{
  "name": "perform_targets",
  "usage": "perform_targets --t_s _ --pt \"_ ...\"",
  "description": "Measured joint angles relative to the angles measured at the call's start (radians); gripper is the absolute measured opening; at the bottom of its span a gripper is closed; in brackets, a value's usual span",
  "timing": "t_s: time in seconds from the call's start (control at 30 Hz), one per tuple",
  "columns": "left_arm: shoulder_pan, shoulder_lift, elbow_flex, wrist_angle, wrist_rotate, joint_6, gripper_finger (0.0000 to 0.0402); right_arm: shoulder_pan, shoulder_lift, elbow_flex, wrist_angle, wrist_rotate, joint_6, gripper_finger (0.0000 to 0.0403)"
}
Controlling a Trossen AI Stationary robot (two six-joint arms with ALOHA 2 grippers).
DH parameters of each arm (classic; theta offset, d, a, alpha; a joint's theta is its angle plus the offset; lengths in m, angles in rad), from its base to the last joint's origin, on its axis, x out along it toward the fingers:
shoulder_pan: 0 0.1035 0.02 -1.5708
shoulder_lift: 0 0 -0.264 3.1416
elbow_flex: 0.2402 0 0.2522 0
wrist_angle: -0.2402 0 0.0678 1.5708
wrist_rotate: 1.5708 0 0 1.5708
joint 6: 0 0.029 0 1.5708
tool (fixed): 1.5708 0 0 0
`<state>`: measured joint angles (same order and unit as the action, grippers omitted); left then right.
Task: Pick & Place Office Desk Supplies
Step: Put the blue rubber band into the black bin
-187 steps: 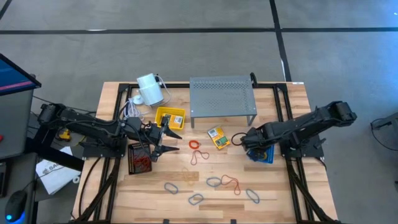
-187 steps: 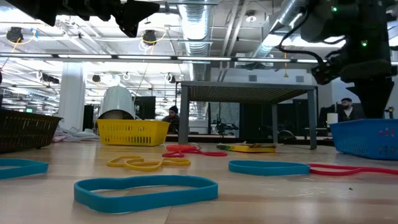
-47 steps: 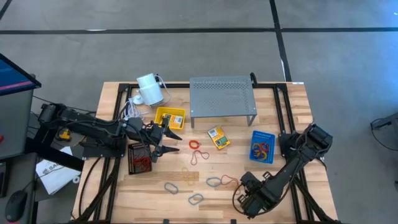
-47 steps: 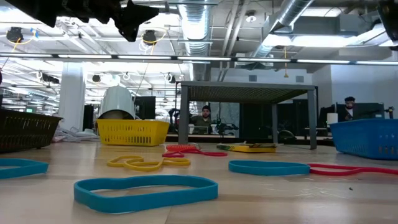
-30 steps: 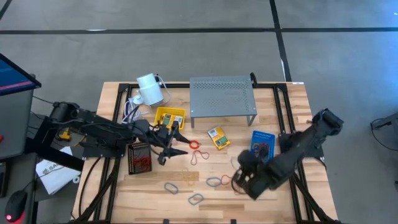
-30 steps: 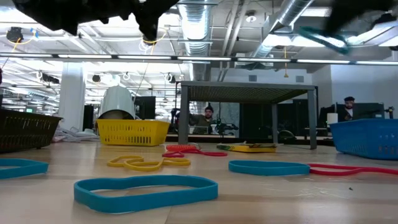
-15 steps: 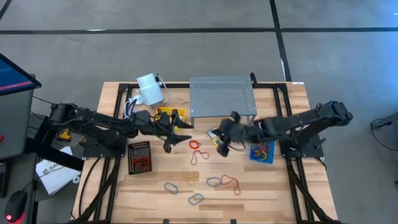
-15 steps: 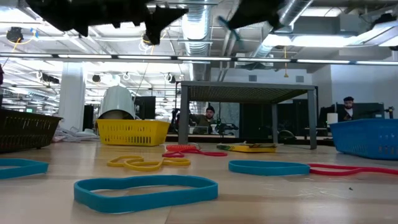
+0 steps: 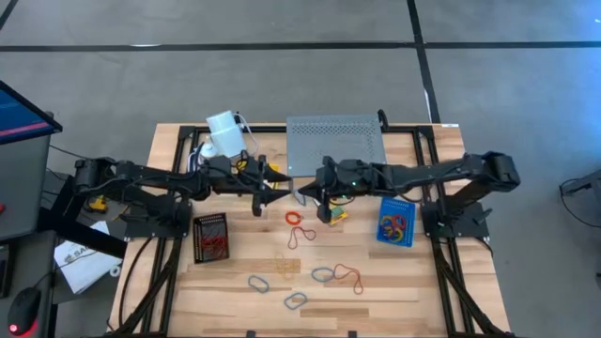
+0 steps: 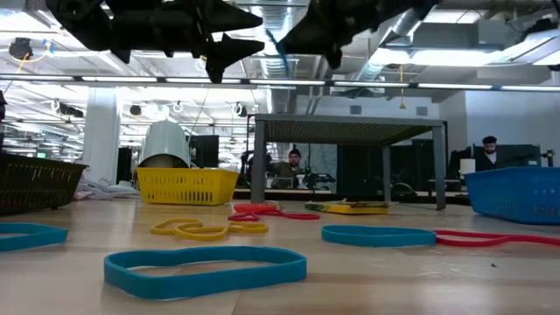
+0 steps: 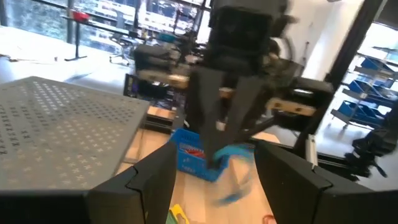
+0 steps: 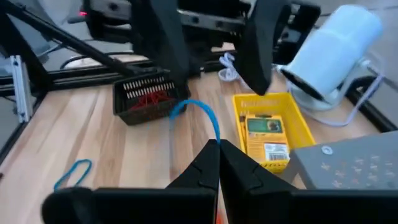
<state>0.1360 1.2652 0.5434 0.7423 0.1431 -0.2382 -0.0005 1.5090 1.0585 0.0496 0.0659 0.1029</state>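
My right gripper (image 9: pixel 302 191) is shut on a blue rubber band (image 12: pixel 198 111), high above the table between the yellow basket (image 9: pixel 246 170) and the grey shelf (image 9: pixel 335 143). My left gripper (image 9: pixel 273 183) is open and faces it tip to tip, a short way off. In the left wrist view the band (image 11: pixel 232 157) hangs below the right gripper (image 11: pixel 225 127), beyond my open left fingers. A crayon box (image 12: pixel 265 135) lies in the yellow basket. Another crayon box (image 9: pixel 334 215) lies on the table under the right arm. Several loose bands (image 9: pixel 323 274) lie on the table's near half. My right gripper pinches the blue rubber band at one spot on its loop (image 12: pixel 216 139), between its two shut fingertips. The fingers lie about level and point toward the table's left. The rest of the band arcs out past the tips, slack and lifted clear of the table.
A dark basket with red bands (image 9: pixel 210 238) stands at the near left. A blue basket with bands (image 9: pixel 395 222) stands at the right. A white cylinder with cord (image 9: pixel 225 134) is at the far left. People show in the room beyond (image 10: pixel 293 166).
My right gripper has swung from the table's near right up and toward the far left, carrying the blue band lifted clear, and now faces the left gripper. My left gripper has moved toward the far edge and right, toward the right gripper, staying open.
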Motion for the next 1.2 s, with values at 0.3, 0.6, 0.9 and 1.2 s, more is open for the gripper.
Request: perform_targets --t_s 0.3,0.6,0.9,1.2 --pt "-0.018 0.000 0.000 -0.024 0.076 -0.009 0.0211 -0.034 0.069 0.002 0.135 -0.085 -0.028 0.0000" --pt "-0.020 -0.002 0.000 -0.020 0.128 0.057 0.0211 -0.035 0.066 0.001 0.167 -0.130 -0.034 0.0000" --pt "-0.020 -0.002 0.000 -0.017 0.134 0.050 0.0211 -0.034 0.066 0.000 0.185 -0.136 -0.033 0.0000" --pt "-0.021 -0.003 0.001 -0.015 0.132 0.075 0.0135 -0.026 0.066 0.000 0.233 -0.163 -0.025 0.0000"
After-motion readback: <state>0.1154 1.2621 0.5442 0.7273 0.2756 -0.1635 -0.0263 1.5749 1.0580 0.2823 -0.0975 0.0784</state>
